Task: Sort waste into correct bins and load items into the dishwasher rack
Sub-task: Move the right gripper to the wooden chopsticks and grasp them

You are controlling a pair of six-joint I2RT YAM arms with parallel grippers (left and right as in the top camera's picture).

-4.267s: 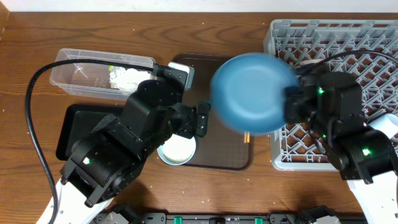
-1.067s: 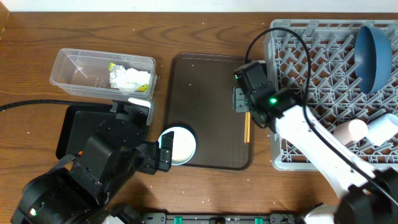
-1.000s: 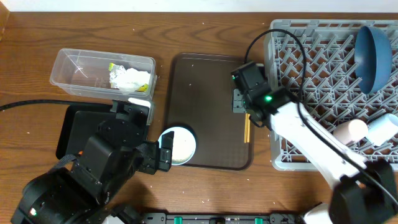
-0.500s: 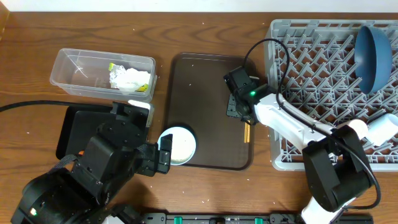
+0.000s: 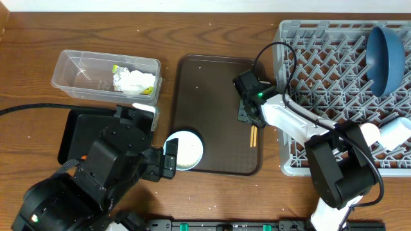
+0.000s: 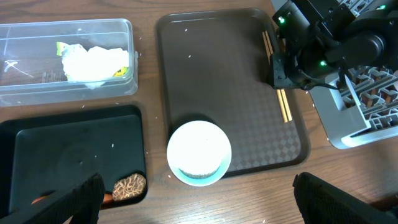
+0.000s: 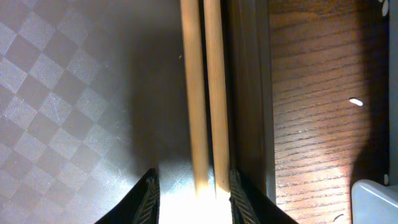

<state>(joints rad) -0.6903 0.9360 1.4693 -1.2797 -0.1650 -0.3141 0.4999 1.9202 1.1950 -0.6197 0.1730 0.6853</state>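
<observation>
Two wooden chopsticks (image 7: pixel 205 93) lie side by side along the right rim of the brown serving tray (image 5: pixel 212 83). My right gripper (image 7: pixel 194 199) is low over them, open, one finger on each side; it also shows in the overhead view (image 5: pixel 244 110). The white bowl (image 5: pixel 183 149) stands at the tray's front left. My left gripper (image 6: pixel 199 208) is open and empty, above the bowl (image 6: pixel 199 151). The dark-blue bowl (image 5: pixel 385 54) stands on edge in the grey rack (image 5: pixel 321 70). Two cups (image 5: pixel 379 133) lie in the rack's front right.
The clear tub (image 5: pixel 77 67) at the back left holds the white tissue (image 5: pixel 133 80) and the foil wrapper. The black tray (image 6: pixel 68 149) in front of it holds a brown food scrap (image 6: pixel 129 186) and a bit of orange carrot at its front edge.
My right arm has left the blue bowl in the rack and come down over the chopsticks on the brown tray. The left arm has drawn back towards the front.
</observation>
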